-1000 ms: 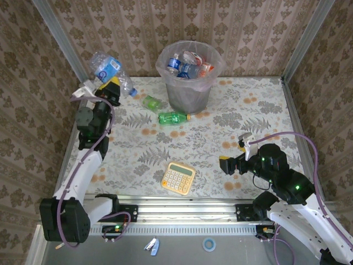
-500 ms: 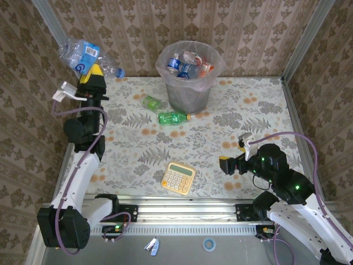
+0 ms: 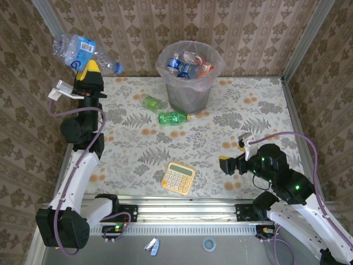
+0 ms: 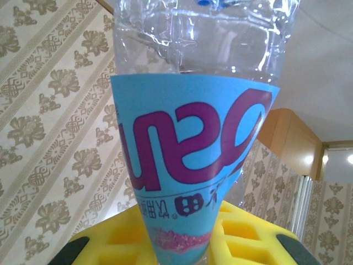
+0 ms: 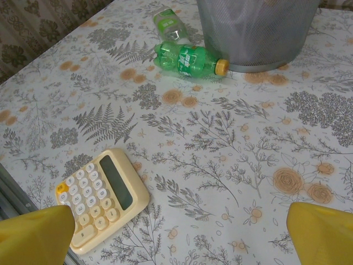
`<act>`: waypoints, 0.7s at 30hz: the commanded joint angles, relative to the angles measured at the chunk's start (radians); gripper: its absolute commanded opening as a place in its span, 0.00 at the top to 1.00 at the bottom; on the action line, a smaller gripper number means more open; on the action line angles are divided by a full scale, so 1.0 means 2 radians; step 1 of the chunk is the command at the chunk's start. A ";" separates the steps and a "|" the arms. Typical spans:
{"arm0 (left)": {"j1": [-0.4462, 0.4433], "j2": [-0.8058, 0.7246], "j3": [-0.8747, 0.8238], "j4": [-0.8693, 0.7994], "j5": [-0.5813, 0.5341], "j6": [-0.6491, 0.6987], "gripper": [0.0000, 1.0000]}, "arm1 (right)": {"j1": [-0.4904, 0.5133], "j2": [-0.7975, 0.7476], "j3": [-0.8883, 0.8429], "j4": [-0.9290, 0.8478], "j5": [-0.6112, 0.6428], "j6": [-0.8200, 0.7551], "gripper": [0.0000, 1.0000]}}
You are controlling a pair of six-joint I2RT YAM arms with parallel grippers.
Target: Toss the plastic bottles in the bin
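- Left gripper [image 3: 88, 73] raised high at the table's far-left corner, clenched on a clear crushed plastic bottle with a blue label [image 3: 80, 49]; the bottle is well apart from the bin
- Round grey bin with pinkish liner [image 3: 190, 95] at the far edge, several bottles [image 3: 187, 63] inside
- Green plastic bottle with yellow cap [image 3: 173, 117] and a smaller clear green-labelled bottle [image 3: 150, 102] lying just beside the bin
- Right gripper [image 3: 228, 164] spread wide, empty, held well above the table, to the right of a yellow calculator [image 3: 178, 178]

Bottle [image 4: 198, 61] label: purple lettering (inverted, cropped); unreadable
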 commanded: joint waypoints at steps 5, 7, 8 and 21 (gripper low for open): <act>-0.013 0.013 0.034 0.029 0.006 0.010 0.82 | -0.001 -0.008 -0.005 -0.002 0.009 0.004 0.00; -0.019 0.016 0.037 0.029 0.005 0.015 0.82 | -0.001 -0.008 -0.005 -0.002 0.009 0.004 0.00; -0.021 0.017 0.038 0.029 0.005 0.017 0.82 | -0.001 -0.008 -0.005 -0.003 0.009 0.004 0.00; -0.041 0.028 0.059 0.015 0.009 0.045 0.82 | -0.001 -0.008 -0.004 -0.004 0.009 0.004 0.00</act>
